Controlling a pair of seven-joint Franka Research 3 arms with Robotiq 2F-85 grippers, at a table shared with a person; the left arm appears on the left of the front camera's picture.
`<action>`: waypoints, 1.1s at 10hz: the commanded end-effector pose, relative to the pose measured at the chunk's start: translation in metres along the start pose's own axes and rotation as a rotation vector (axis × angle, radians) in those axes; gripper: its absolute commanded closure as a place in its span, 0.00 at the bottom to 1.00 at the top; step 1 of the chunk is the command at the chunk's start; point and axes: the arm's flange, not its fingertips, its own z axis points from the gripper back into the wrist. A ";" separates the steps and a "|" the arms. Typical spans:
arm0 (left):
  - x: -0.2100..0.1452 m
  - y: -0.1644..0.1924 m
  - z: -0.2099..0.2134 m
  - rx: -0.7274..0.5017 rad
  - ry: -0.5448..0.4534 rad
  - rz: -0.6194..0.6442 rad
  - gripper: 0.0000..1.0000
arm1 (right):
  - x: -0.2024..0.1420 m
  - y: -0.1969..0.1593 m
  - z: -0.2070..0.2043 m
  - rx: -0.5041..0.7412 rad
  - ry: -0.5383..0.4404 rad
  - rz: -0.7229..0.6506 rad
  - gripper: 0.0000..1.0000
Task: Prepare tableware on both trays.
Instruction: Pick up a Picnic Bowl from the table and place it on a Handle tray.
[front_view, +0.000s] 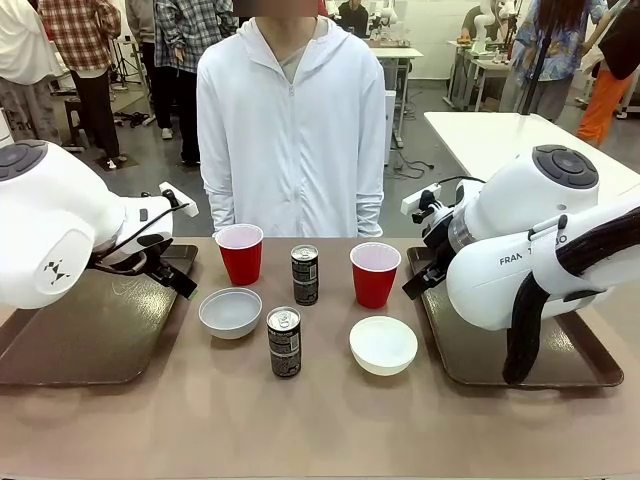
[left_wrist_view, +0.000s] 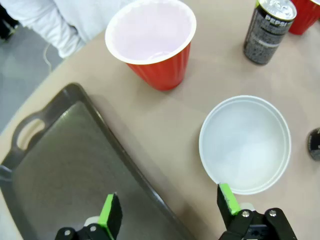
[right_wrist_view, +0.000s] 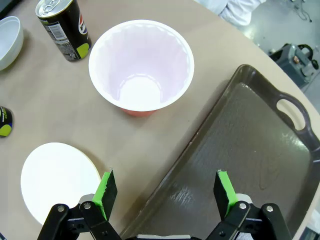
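Where legible, reads "PEPSI" in pale capitals near the silver top of the far can (left_wrist_view: 267, 35). Reads "FRAN" in dark letters on the white right arm (front_view: 520, 250), with the rest of the word hidden behind a black cable (front_view: 540, 310).

Takes as landmark the near can (front_view: 284, 342), black with a silver top, upright at the middle of the brown worktop (front_view: 320, 420). Places the far can just behind it, toward a person (front_view: 290, 130) in a white zipped jacket.

Places the left cup (front_view: 240, 254) behind and left of the near can, and the right cup (front_view: 374, 274) behind and right of it. Both red, white inside, upright and empty. Places the left bowl (front_view: 230, 312) just left of the near can and the right bowl (front_view: 383, 345) just right of it. Both white, empty, on bare worktop.

Sets the left tray (front_view: 60, 340) well left of the near can and the right tray (front_view: 470, 350) well right. Both dark brown, bare where visible, partly hidden by the arms.

Finds the left claw (left_wrist_view: 168, 200) with green pads wide apart, gripping nothing, above the left tray's inner rim, one tip at the left bowl's edge. Finds the right claw (right_wrist_view: 165, 187) likewise spread and empty, above the right tray's inner rim, right bowl beside one tip. Leaves each bowl between its claw and the near can.
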 end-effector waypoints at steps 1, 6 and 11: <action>0.000 0.000 0.000 0.000 0.000 0.000 0.00 | 0.000 0.000 0.000 0.000 0.000 0.000 0.00; 0.000 0.000 0.000 0.000 0.000 0.000 0.00 | 0.000 0.000 0.000 0.000 0.000 0.000 0.00; -0.039 -0.030 0.124 -0.112 0.188 -0.202 0.00 | -0.069 0.027 0.110 0.038 0.258 0.119 0.00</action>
